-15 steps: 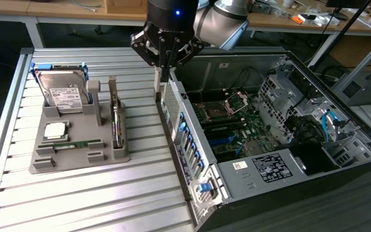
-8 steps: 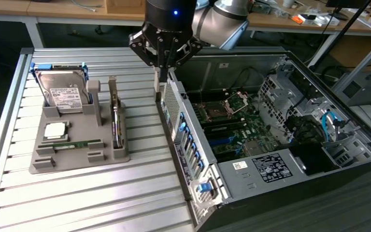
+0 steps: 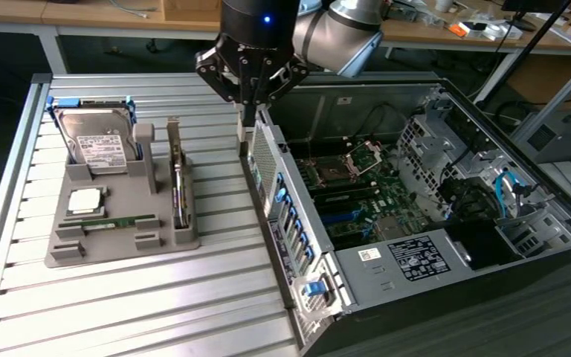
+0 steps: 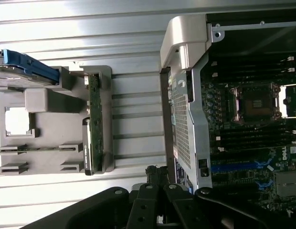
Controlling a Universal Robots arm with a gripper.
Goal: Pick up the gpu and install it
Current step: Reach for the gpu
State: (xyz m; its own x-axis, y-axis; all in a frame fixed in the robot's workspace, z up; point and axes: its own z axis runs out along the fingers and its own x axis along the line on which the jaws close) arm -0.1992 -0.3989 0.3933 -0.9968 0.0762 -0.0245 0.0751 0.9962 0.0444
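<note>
Barely started tbh: gpu [image 3: 178,182] still on edge in gray holder [image 3: 107,245], 8 o'clock from gripper [image 3: 249,123]. Gripper shut, empty, over case wall [image 3: 265,158]. Pickup, install left.

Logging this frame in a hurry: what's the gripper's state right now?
Gripper: closed, holding nothing; the gpu stands on edge in the gray holder.

the gpu [image 3: 178,178] is a thin flat card standing upright on its long edge in a narrow slot of the grey holder [image 3: 117,242] on the tabletop. seen edge-on in the wrist view, it shows green circuit board along one stretch and black cooler along the other. it sits at the holder's side nearest the open computer case [image 3: 385,104] — near it, not touching.
</note>
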